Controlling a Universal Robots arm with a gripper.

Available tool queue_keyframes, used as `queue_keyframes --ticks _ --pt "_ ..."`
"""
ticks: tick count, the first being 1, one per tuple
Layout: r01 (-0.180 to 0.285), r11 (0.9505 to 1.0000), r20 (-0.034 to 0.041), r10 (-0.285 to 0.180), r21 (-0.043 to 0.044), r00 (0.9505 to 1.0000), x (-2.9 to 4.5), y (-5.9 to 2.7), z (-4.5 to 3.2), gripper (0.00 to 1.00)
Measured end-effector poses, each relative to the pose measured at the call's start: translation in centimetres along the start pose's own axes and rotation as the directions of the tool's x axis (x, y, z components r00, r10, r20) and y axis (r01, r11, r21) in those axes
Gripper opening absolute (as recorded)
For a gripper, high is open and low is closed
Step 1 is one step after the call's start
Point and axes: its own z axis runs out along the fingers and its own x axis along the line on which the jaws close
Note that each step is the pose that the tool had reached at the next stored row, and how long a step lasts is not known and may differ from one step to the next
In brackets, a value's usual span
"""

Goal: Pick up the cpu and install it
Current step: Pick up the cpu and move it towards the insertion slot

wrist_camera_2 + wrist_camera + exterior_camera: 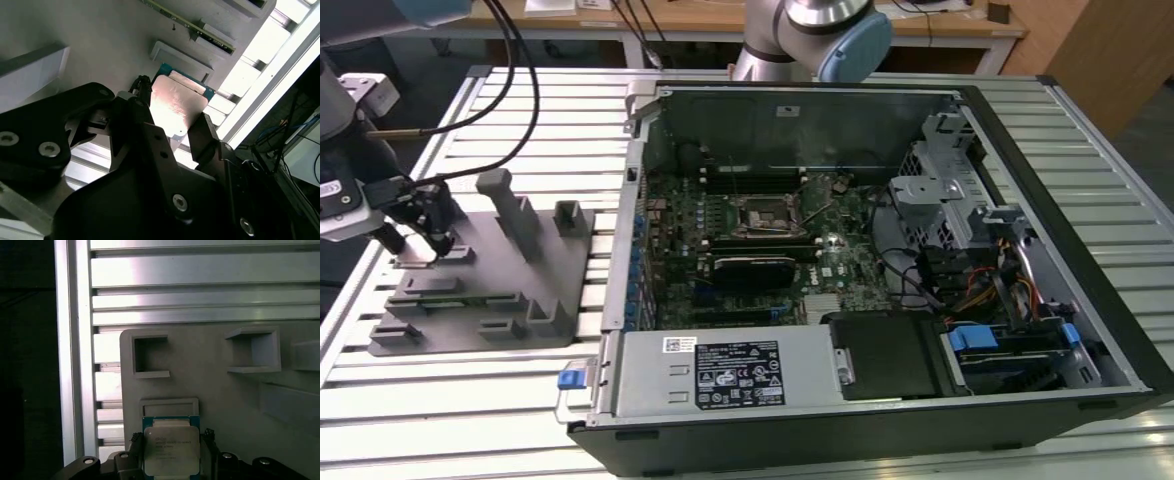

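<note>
Slats of bare aluminium form the tabletop (454, 420), carrying a grey fixture (520, 300) and an open computer case (854, 445); fingers (202, 135) clamp the cpu (171, 450) flat, silver top upward.

Slatted aluminium bench (480, 400) spanning whole scene, pale light glaring off its slats. Wooden desk (947, 22) on white legs standing behind bench. Black cables (638, 20) dangling beneath desk. Brown wooden panel (1114, 50) rising at exterior view's right.

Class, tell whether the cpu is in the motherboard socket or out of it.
Out. The cpu is held flat in the gripper at the grey fixture block, beside the computer case.
</note>
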Motion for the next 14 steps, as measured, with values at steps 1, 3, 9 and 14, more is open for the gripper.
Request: queue_keyframes --ticks 1,3,9,14 --pt "0.000 1.0000 0.0001 0.000 0.0000 1.0000 0.00 0.00 -0.09 0.54" --pt "0.000 1.0000 0.0003 0.000 -0.0002 1.0000 -0.01 0.01 -0.14 0.54" --pt "0.000 1.0000 0.0001 0.000 -0.0001 1.0000 0.00 0.00 -0.22 0.54" --pt "0.000 1.0000 0.0000 0.000 0.0000 1.0000 0.00 0.00 -0.36 0.54"
